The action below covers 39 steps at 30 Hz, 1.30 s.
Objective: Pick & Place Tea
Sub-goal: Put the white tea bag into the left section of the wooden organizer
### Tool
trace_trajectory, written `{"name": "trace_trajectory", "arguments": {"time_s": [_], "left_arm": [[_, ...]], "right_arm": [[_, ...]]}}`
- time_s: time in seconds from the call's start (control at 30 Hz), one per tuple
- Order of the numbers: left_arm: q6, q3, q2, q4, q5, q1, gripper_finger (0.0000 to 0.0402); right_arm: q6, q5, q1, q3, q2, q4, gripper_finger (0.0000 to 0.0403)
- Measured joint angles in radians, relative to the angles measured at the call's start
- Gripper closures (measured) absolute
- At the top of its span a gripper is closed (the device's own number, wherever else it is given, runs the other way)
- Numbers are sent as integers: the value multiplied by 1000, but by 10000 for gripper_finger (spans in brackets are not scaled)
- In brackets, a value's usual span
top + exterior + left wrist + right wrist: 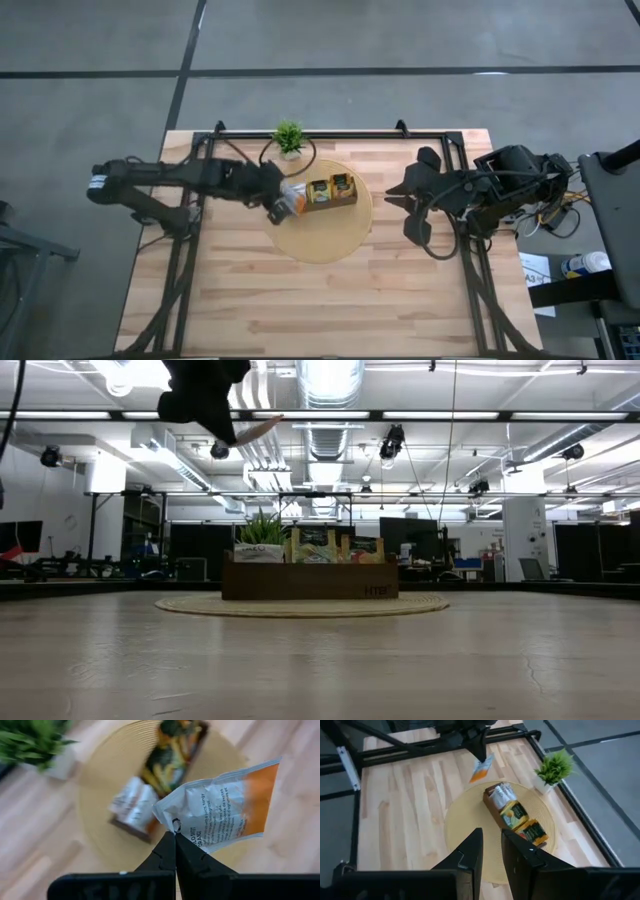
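My left gripper is shut on a white-and-orange tea sachet. It hangs in the air over the round woven mat, by the left end of the brown tray. The low view shows the left gripper high up, with the sachet sticking out of it. The tray rests on the mat and holds white sachets and green-and-yellow sachets standing in its compartments. My right gripper hovers open to the right of the mat, with nothing between its fingers. My left gripper pinches the sachet between its two fingers at a corner of its white end. The fingers come slanting down from the table's left. The sachet juts out past the fingertips, tilted and creased, its orange end farthest off. It is lifted clear of the mat and tray.
A small green potted plant stands at the table's far edge, just behind the mat. A dark metal frame runs along the far edge and down both sides. Bare wood lies between the mat and the near edge.
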<state>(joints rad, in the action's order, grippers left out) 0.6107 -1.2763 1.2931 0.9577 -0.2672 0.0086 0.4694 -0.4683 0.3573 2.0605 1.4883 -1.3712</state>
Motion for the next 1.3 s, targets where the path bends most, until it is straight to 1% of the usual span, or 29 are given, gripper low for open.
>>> {"name": "trace_trajectory", "arguments": {"time_s": [0.17,0.37,0.47,0.6,0.67,0.8,0.9,1.07,1.2,1.3], "left_arm": [[-127,-23,26,50,-4,66,402],[-258,-78,126,94,-41,77,401],[-284,-128,195,143,-108,77,401],[-282,-215,293,241,-246,75,401],[-327,-258,343,284,-306,75,401],[-419,-329,428,303,-338,72,401],[-466,-357,480,312,-357,59,401],[-485,-363,547,353,-425,33,401],[-441,-338,579,362,-512,13,401],[-416,-334,593,359,-520,2,401]], "right_arm": [[7,-7,0,-2,0,1,335],[52,-49,0,-6,0,-2,335],[55,-58,0,-6,0,-2,335],[55,-59,0,-7,0,-1,335],[55,-59,0,-8,0,-1,335],[54,-69,0,-8,0,-2,335],[52,-86,0,-8,0,-4,335],[51,-86,-1,-8,0,-9,335],[51,-90,-1,-8,0,-10,335],[51,-113,0,-9,0,-10,335]]}}
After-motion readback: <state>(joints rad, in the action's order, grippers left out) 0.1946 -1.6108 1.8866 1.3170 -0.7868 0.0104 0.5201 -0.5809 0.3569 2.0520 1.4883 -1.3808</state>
